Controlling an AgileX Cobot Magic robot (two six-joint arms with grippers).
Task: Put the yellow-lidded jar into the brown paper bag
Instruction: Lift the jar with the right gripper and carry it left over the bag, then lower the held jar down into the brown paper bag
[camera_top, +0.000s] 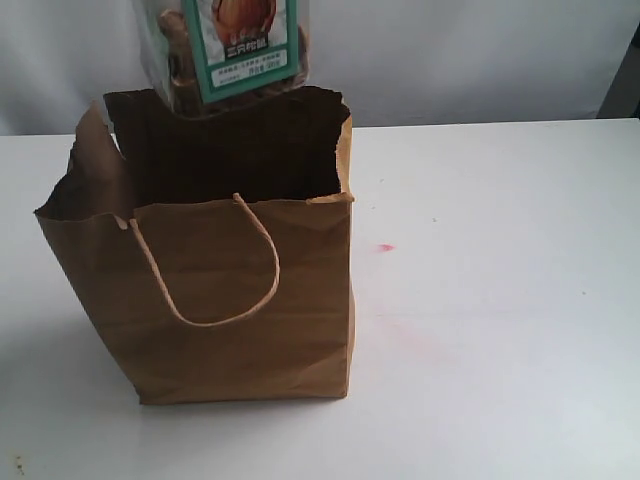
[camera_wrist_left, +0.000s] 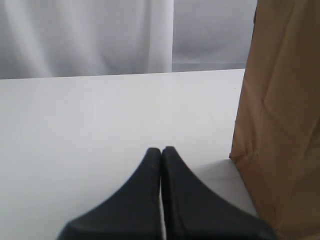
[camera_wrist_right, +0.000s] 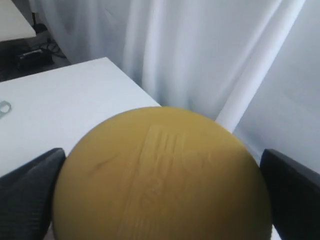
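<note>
**Jar held over bag mouth; left tool idle**

My right gripper is clamped on the yellow-lidded jar. One dark finger sits against one side of the mustard lid and the other against the opposite side. The lid fills most of the right wrist view, with faint raised lettering across its top. Past it lie a white table edge and a pale curtain.

My left gripper is closed on nothing, its two black fingers pressed together tip to tip. It sits low over the white table. The brown paper bag stands just beside it, showing one creased side wall, with a gap between the fingers and the paper.

In the exterior view neither gripper shows. The jar hangs upright above the rear of the bag's open mouth. Its teal-bordered label faces the camera and its top is cut off by the frame. Its lower end overlaps the back rim, and I cannot tell whether it has passed below rim level.

The bag stands upright and open, its rim ragged. A twisted loop handle hangs down its front face. A small pink mark lies on the table near the bag.
</note>
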